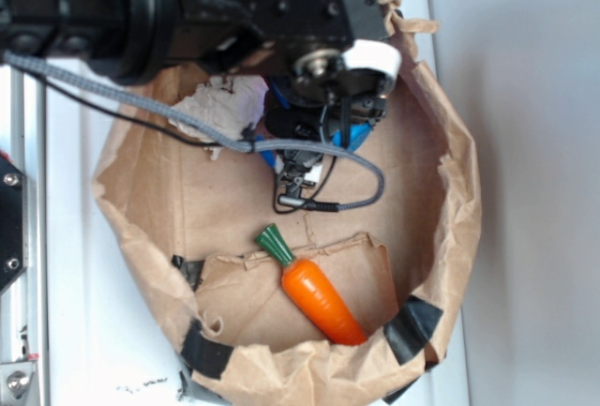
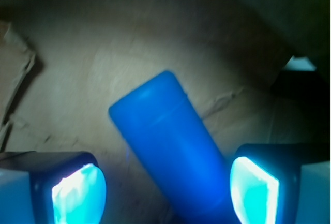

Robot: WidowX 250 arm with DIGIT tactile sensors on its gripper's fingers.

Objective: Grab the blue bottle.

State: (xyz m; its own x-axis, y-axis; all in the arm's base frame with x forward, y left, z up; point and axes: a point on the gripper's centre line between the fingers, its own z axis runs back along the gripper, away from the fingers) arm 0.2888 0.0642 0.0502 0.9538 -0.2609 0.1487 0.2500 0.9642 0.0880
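While spread wide, gripper (image 2: 165, 193) low inside paper bag (image 1: 450, 265), bottle (image 2: 170, 157) lying tilted between fingers (image 2: 77, 193), nearer right one, not pinched; carrot (image 1: 319, 298) in same bag, well apart.

A black robot arm (image 1: 141, 12) with visible screws, a white band near its wrist, and a grey braided cable (image 1: 187, 123). Its gripper (image 2: 165, 188) has glossy blue finger pads (image 2: 80, 193).
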